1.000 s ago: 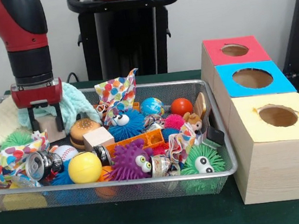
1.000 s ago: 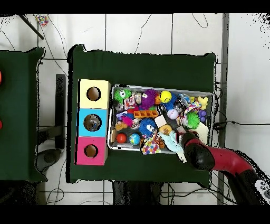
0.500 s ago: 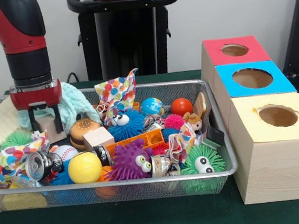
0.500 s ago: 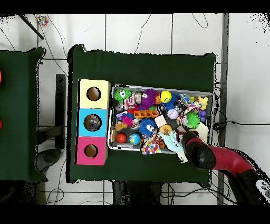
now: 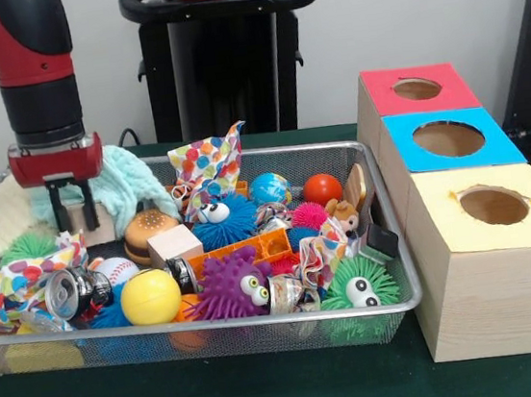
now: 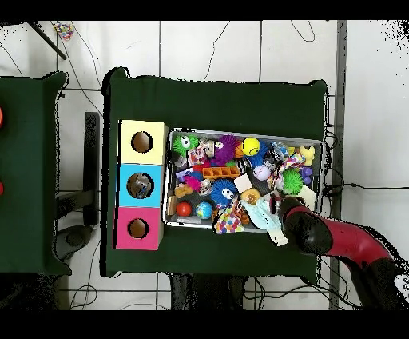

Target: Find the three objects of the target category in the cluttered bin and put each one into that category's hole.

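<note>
The cluttered bin point(image 5: 377, 161) is parked on the green table point(image 5: 270, 392), right beside the row of three wooden boxes: yellow-topped point(image 5: 496, 257), blue-topped point(image 5: 448, 142) and red-topped point(image 5: 417, 90).

The end effector point(image 5: 71, 205) is seen at the bin's far corner, the one farthest from the boxes, with its two black fingers point(image 5: 88, 199) closing just in front of a pale wooden block point(image 5: 76, 222).

That block is crowded by a mint knitted cloth point(image 5: 133, 186) and a cream cloth point(image 5: 1, 216) around it.

Toward the bin's middle from there, a toy burger point(image 5: 149, 232), another wooden cube point(image 5: 175, 243) and a polka-dot cloth point(image 5: 205, 167) are piled up, plus a yellow ball point(image 5: 150, 297) and a crushed can point(image 5: 69, 292) near the front rim.

In the overhead view, the red arm point(image 6: 343, 240) is laid over that same bin corner, so the grip is hidden there.
</note>
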`<state>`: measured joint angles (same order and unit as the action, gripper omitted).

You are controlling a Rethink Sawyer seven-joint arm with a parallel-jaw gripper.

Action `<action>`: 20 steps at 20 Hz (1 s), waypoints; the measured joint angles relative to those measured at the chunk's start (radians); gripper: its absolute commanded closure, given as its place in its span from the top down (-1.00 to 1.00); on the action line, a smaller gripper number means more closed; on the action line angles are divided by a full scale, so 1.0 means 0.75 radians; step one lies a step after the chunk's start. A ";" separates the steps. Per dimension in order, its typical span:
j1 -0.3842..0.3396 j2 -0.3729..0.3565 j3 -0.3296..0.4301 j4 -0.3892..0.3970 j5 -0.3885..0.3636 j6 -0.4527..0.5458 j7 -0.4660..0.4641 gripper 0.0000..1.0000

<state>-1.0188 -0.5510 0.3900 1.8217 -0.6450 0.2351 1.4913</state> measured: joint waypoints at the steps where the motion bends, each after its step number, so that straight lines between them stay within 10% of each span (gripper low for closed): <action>1: 0.000 -0.037 0.009 0.011 0.037 0.028 0.000 -1.00; 20: 0.177 -0.255 0.010 -0.115 0.284 0.400 0.000 -1.00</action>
<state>-0.8858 -0.7425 0.3979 1.7352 -0.4318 0.5348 1.4913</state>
